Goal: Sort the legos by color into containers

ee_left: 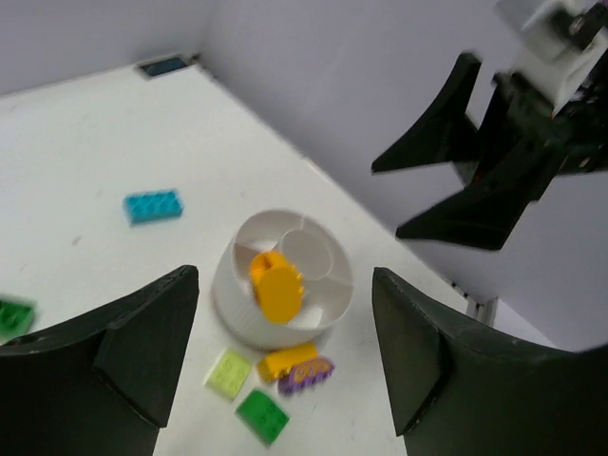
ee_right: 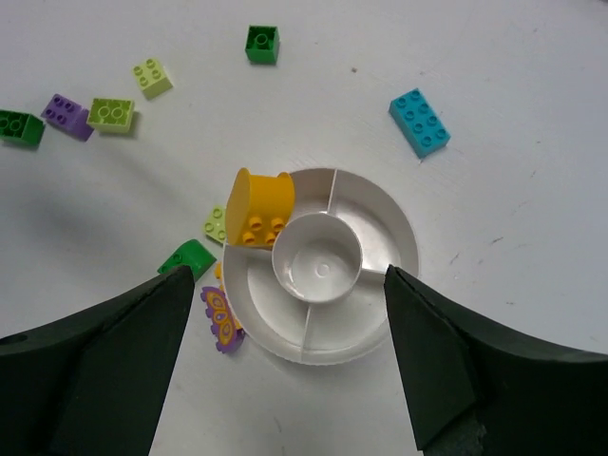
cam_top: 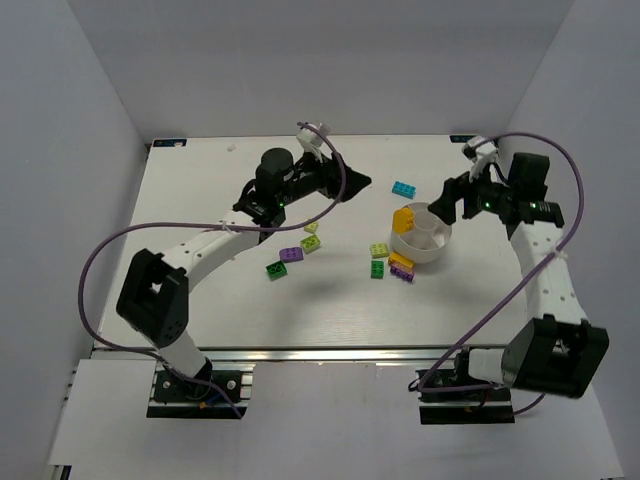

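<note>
Orange lego [ee_right: 258, 204] sat tilted at bowl [ee_right: 404, 237] rim; cyan lego [ee_right: 419, 122] lay apart on bench [ee_right: 532, 85]; left end effector [ee_left: 285, 280] released, empty; right end effector [ee_right: 288, 275] likewise.

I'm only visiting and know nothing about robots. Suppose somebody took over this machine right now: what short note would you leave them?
Left pincer: open, empty, near the bowl.
Right pincer: open, empty, above the bowl.
Done: one orange brick sits tilted in one compartment, poking over the rim; the other compartments are empty.
Left to sort, all on the table: cyan brick, dark green bricks, lime bricks, purple bricks, and a second orange piece beside the bowl.
</note>
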Robot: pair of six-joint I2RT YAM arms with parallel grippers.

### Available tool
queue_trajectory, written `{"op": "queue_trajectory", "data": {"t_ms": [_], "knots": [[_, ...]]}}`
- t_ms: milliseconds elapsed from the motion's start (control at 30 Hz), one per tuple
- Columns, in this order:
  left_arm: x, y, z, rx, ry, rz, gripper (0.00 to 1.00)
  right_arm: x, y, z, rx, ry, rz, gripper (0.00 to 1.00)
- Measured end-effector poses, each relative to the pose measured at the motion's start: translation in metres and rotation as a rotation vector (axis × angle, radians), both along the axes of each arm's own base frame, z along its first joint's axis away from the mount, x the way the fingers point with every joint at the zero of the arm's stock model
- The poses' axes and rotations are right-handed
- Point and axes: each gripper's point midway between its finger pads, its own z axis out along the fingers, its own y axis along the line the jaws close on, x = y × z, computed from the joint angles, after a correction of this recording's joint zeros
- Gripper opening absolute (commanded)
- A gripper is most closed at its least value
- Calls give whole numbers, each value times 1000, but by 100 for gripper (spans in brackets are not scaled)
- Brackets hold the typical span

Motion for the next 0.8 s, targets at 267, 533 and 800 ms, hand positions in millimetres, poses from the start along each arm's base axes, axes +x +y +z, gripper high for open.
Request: {"op": "queue_trajectory", "data": {"t_ms": [267, 533, 800], "knots": [[-29, 78, -54, 259, 168, 176, 96, 52, 31, -8, -19, 129, 66, 89], [-88, 142, -90, 419, 163, 250, 98, 61, 61, -46, -78, 290, 162, 89], [-94, 157, -103, 485, 144, 271, 98, 65, 66, -55, -135, 316, 220, 88]]}}
